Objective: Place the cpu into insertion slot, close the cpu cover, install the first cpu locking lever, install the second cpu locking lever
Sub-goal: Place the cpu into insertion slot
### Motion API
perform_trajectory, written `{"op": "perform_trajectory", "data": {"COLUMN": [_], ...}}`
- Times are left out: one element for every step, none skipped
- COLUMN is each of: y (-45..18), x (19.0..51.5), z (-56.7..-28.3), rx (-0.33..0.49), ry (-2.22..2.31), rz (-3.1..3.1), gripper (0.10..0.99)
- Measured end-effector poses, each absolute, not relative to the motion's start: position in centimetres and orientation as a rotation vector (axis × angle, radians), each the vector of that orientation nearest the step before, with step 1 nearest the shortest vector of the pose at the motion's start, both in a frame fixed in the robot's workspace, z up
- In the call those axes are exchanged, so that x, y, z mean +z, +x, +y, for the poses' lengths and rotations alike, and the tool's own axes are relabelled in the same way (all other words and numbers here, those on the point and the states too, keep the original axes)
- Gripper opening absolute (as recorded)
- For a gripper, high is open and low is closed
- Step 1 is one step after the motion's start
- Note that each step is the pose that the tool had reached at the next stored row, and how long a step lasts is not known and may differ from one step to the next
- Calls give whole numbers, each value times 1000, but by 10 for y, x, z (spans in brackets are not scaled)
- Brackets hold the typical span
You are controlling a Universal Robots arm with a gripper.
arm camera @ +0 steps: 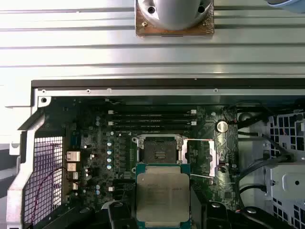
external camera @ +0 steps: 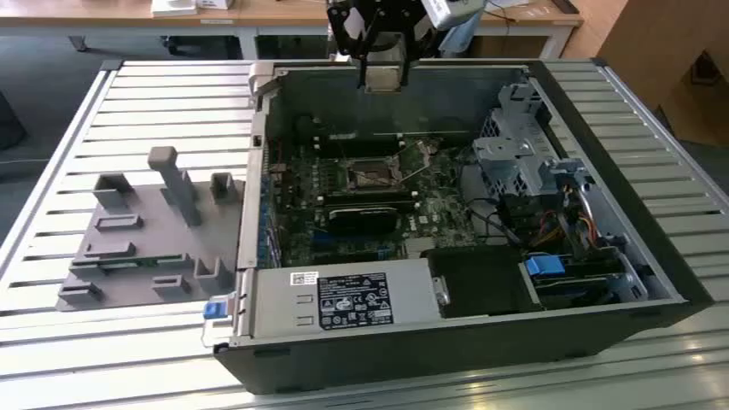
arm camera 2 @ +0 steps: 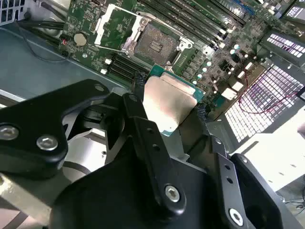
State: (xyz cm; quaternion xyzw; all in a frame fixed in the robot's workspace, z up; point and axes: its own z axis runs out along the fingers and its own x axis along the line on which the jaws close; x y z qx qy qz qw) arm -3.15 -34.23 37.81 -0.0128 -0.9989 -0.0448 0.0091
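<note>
Slatted table (external camera: 171, 94); cpu (arm camera: 163, 193) in gripper (arm camera 2: 167, 102).

A pale slatted metal table (external camera: 68, 111) spreads near, a wood-topped desk (external camera: 285, 13) stands beyond it, with grey floor (external camera: 46, 60) at the exterior view's far left and a brown wooden panel (external camera: 651, 47) far right.

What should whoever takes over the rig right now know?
Gripper: shut on the cpu, held flat between the fingers, up above the open computer case.
Insertion slot: empty, contacts exposed.
Cpu cover: swung open, standing beside the slot.
Locking levers: a thin rod next to the cover looks like one of them, unlatched; I cannot make out the other for sure.
Done: cpu picked up and carried over the motherboard.
Left: cpu not yet in the slot, cover not closed, neither lever installed.
</note>
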Motion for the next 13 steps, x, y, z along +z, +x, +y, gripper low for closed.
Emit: {"op": "perform_trajectory", "data": {"y": [-31, -31, -31, -31, -31, -31, -31, -31, -31, -31, -31, -31, -31], "x": [378, 378, 378, 378, 378, 378, 378, 378, 378, 378, 378, 378, 378], "z": [-342, -342, -342, -342, -342, -342, -342, -342, -342, -342, -342, -342, -342], "rx": [-140, -140, -140, -140, -140, -140, -140, -140, -140, -140, -140, -140, -140], "ry": [-40, -40, -40, -40, -40, -40, -42, -44, -48, -55, -62, -70, -76], "rz": [-3120, -3120, -3120, -3120, -3120, -3120, -3120, -3120, -3120, -3120, -3120, -3120, -3120], "gripper": [541, 541, 541, 541, 541, 541, 541, 541, 541, 541, 541, 541, 541]}}
